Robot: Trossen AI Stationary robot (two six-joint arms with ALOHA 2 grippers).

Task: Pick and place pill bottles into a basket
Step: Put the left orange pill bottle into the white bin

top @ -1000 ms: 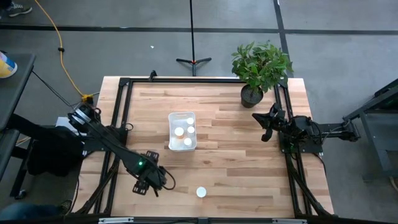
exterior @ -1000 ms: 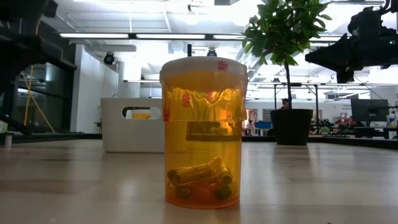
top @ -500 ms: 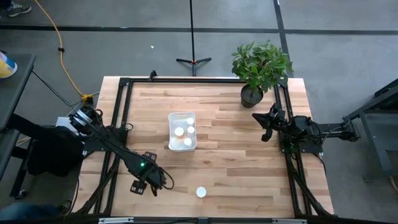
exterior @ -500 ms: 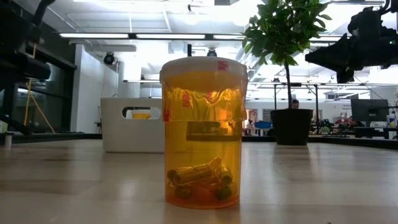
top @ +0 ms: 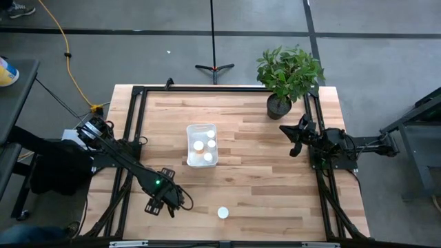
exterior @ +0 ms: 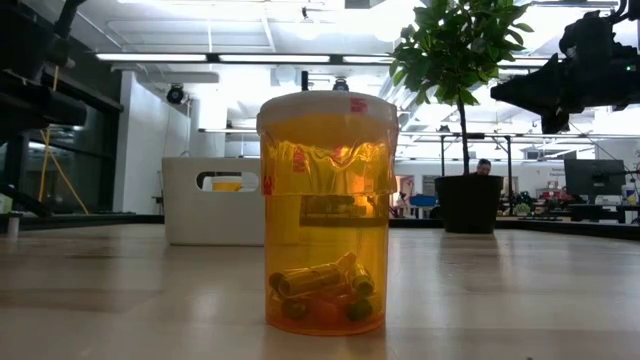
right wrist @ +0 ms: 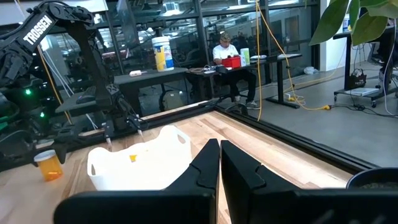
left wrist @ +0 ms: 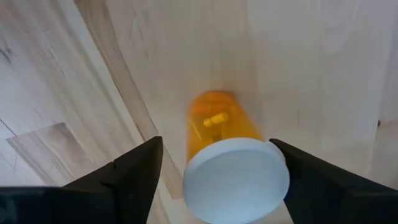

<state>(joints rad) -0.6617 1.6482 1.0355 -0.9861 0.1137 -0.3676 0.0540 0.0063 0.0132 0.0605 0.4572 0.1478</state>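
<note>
two pill bottles stand on the worktop [top: 262,172], well short of the basket [top: 201,145], which holds four others. the left gripper [top: 162,204] hovers around one of the two, jaws released. the right gripper [top: 295,137] waits near the plant [top: 289,72], jaws clenched.

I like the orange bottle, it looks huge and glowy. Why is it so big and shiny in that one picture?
In the low view the pill bottle stands very near the camera, so it looks huge; bright ceiling lights behind shine through its orange plastic. In the left wrist view another bottle's white cap looks big, being very close.
</note>
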